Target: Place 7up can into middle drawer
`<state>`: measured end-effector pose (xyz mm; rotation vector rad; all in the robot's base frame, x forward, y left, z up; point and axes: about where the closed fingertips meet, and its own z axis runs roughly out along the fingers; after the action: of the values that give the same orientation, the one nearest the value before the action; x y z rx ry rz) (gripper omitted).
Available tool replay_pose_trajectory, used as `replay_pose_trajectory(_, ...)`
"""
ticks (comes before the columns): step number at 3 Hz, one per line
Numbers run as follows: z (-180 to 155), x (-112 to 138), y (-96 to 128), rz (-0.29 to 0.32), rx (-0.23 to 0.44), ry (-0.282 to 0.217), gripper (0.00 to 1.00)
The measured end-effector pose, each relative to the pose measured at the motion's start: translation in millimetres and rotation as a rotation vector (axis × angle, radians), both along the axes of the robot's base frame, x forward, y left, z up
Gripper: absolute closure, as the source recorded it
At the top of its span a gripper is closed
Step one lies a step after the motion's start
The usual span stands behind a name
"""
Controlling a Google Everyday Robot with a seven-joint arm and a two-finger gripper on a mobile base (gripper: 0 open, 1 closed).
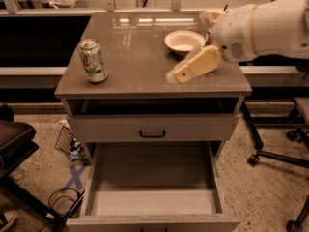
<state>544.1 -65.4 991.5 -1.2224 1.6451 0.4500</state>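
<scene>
The 7up can (93,61) stands upright near the left front corner of the brown cabinet top (140,66); it is white and green with a silver top. My gripper (179,74) reaches in from the right on a white arm (260,28) and hovers well above the right front part of the top, well to the right of the can and apart from it. It holds nothing that I can see. The middle drawer (96,178) is pulled out wide at the bottom, showing a deep tray with a pale floor.
A white bowl (183,41) sits at the back right of the top, just behind my gripper. A shut drawer front with a black handle (152,133) lies above the open tray. Chair legs (270,156) stand right. A dark seat (14,139) and wire basket (65,141) stand left.
</scene>
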Motion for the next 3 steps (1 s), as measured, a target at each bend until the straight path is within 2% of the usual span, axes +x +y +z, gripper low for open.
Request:
replay_pose_trajectory(1,-11,33,32,0.007,0.065,0.006,0.0)
replay_pose_trajectory(2,-30,66,78,0.05,0.167,0.013,0.0)
replay_pose_trajectory(3,-46,102,130,0.089,0.262,-0.003,0.0)
